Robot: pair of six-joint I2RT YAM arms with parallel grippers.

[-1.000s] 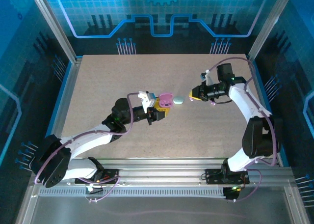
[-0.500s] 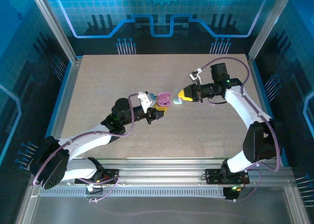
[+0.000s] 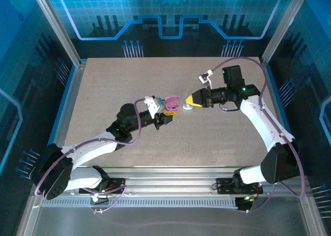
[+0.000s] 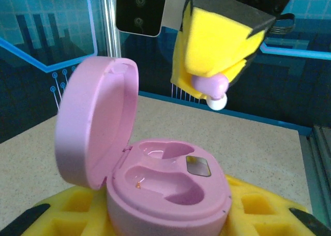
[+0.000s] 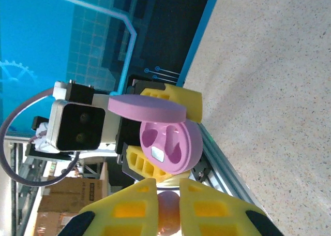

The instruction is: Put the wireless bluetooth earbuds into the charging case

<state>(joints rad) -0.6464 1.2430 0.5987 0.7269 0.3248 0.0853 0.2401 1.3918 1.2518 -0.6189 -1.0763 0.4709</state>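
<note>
One earbud [image 4: 209, 85], lilac with a white tip, is pinched between the right gripper's [image 3: 192, 99] jaws and pokes out past their tips. One pink case [image 4: 168, 192], lid up and both wells empty, is clamped in the left gripper's [image 3: 167, 114] jaws, near the earbud but apart from it. One mint case [image 3: 186, 108] lies on the table, well below the right jaws' tips.

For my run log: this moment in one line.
left gripper: shut on open pink case | right gripper: shut on pink earbud | earbud not yet in case
</note>
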